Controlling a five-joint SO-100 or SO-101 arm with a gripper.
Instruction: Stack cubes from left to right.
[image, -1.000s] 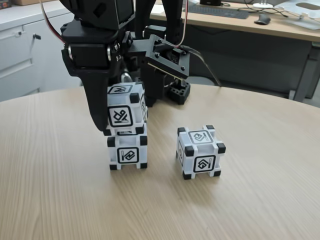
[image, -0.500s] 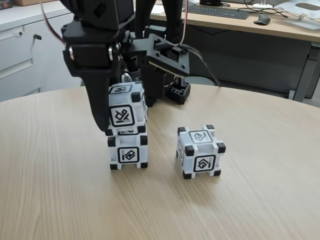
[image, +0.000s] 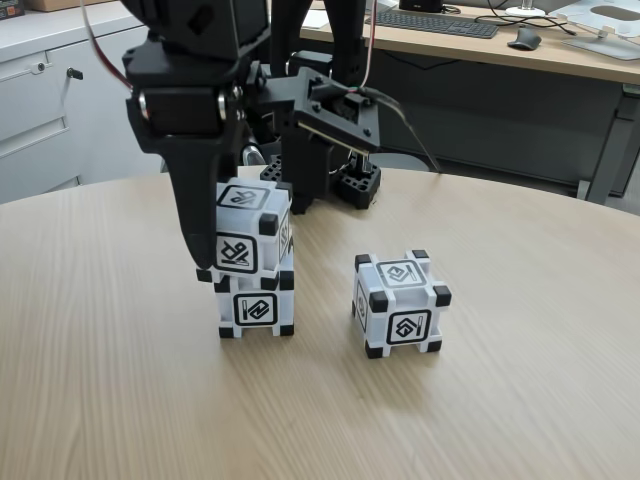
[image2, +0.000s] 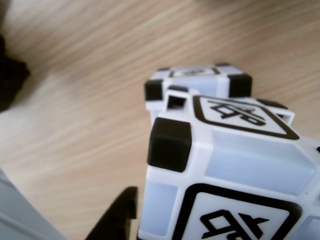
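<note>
Three white cubes with black corners stand on the round wooden table (image: 120, 380). In the fixed view my gripper (image: 240, 262) is part open around the upper cube (image: 248, 235), which sits skewed and rests on the lower cube (image: 257, 308). One black finger (image: 195, 230) is at its left side; the other is hidden behind it. A third cube (image: 400, 305) stands alone to the right. The wrist view shows the upper cube (image2: 225, 190) close up, a finger (image2: 117, 217) at its left edge, and the lower cube (image2: 200, 80) just beyond it.
The arm's black base (image: 345, 185) stands right behind the stack. Bare tabletop lies in front and to the left. Beyond the table are a desk (image: 470, 45) with a keyboard and mouse, and a white cabinet (image: 40, 110) at the left.
The upper cube has come down a little and turned and shifted to the left, and now sits skewed on the lower cube. The gripper stayed at the same height. The right cube has not moved.
</note>
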